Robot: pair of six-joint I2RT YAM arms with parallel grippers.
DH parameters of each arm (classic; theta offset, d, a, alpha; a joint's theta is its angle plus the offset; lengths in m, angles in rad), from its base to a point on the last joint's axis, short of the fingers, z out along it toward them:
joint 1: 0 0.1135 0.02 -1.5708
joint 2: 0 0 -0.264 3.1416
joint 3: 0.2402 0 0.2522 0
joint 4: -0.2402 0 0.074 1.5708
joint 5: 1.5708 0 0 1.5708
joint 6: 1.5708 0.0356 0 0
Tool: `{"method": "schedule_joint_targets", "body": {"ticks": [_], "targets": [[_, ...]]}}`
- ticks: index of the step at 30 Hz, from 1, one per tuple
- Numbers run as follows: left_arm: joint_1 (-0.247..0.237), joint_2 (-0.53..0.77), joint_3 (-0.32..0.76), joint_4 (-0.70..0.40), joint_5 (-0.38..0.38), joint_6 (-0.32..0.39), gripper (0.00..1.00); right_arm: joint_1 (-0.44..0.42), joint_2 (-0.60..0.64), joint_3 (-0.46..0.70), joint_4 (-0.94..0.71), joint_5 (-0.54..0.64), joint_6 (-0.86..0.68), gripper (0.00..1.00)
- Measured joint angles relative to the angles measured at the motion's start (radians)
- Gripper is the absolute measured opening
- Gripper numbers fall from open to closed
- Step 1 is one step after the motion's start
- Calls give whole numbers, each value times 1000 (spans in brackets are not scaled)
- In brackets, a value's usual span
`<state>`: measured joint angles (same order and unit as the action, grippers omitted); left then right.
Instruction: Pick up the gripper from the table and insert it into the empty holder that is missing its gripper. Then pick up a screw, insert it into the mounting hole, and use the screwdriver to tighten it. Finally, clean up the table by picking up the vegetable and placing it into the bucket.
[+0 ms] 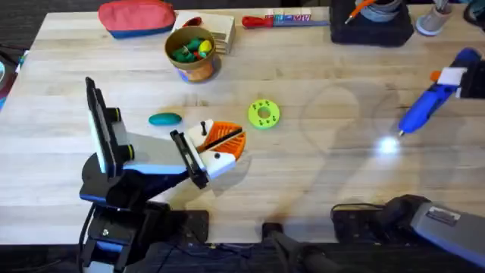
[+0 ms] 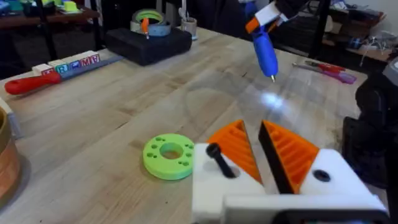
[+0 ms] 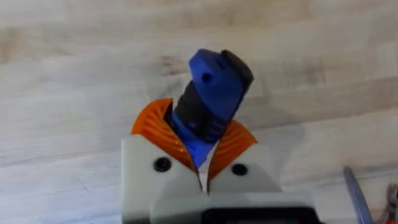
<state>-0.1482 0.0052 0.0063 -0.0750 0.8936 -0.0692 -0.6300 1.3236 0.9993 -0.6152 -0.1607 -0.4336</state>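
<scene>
Blue screwdriver [image 1: 429, 106] is riding clamped in the right gripper [image 3: 202, 152], hanging tip-down above the table's right side, well apart from the left gripper [image 2: 258, 149]. That one is waiting low by the green disc [image 1: 264, 114], orange pads slightly apart, screw [image 2: 219, 159] standing proud in its white holder [image 2: 230, 190]. Bring the tip down square onto the screw head before spinning

A light wooden butcher-block table [image 1: 318, 182] is seen, planks running lengthwise. A bright light spot [image 1: 387, 145] is reflected on its surface toward the right. Dark floor [image 1: 23, 15] is visible past the far left corner. A cluttered, dim room with shelving [image 2: 37, 9] is glimpsed behind.
</scene>
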Motion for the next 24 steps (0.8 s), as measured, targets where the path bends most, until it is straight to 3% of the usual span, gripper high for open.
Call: {"method": "schedule_joint_targets", "body": {"ticks": [4, 6, 7, 8, 9, 10, 11, 17, 18, 24], "targets": [[0, 0, 0, 0, 0, 0, 336, 55, -125, 0, 36, -92, 45, 6], [0, 0, 0, 0, 0, 1, 370, 94, -184, 0, 39, -127, 59, 6], [0, 0, 0, 0, 0, 1, 370, 167, -270, 0, 40, -165, 81, 6], [0, 0, 0, 0, 0, -2, 288, 195, -298, 0, 46, -176, 92, 6], [0, 0, 0, 0, 0, -1, 128, 222, -323, 0, 54, -182, 102, 6], [0, 0, 0, 0, 0, 1, 34, 247, -348, 0, 65, -188, 116, 6], [0, 0, 0, 0, 0, 2, 12, 275, -374, 0, 81, -194, 130, 6], [0, 0, 0, 0, 0, 2, 6, 439, -485, 0, 172, -213, 220, 6], [0, 0, 0, 0, 0, 2, 6, 540, -516, 0, 203, -225, 257, 6], [0, 0, 0, 0, 0, 2, 6, 762, -521, -13, 348, -230, 337, 6]]}}
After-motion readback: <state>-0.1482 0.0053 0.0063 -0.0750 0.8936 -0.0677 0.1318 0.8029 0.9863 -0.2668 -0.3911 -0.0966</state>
